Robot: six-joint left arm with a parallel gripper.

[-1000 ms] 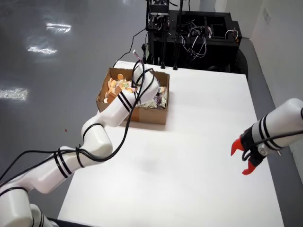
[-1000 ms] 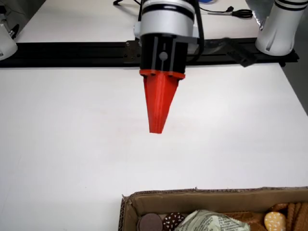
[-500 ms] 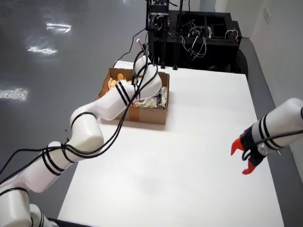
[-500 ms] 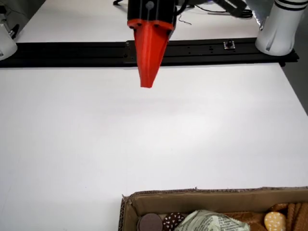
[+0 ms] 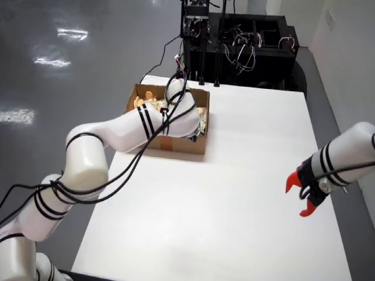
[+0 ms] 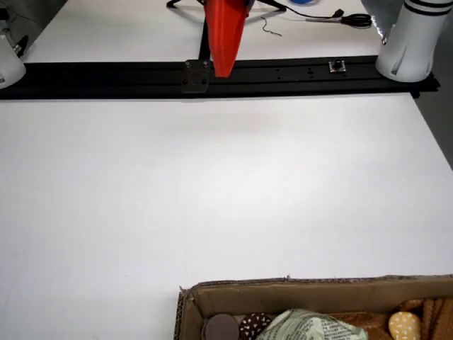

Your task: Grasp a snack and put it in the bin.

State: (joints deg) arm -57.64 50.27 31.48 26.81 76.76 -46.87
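A brown cardboard box (image 5: 184, 142) stands at the table's far left in the view from above, filled with snacks (image 5: 142, 102): round orange biscuits and crinkly wrapped packs. My white arm (image 5: 137, 127) bends over the box, and its wrist covers the near right part, hiding the gripper there. In the view that rides on the gripper, the red fingers (image 6: 225, 35) show as a single closed wedge, the gripper (image 6: 223, 71) shut with nothing seen in it. The box rim (image 6: 233, 289) lies at the bottom with a pale wrapped snack (image 6: 311, 327) and biscuits (image 6: 403, 326).
A second white arm with an open red gripper (image 5: 302, 196) hangs still over the table's right edge. A black equipment rack (image 5: 234, 44) with cables stands behind the table. A black rail (image 6: 106, 71) and an arm base (image 6: 414, 39) line one table edge.
My arm's elbow has swung out to the left and risen, while the wrist has shifted across the box toward its near right side. The second arm has stayed put.
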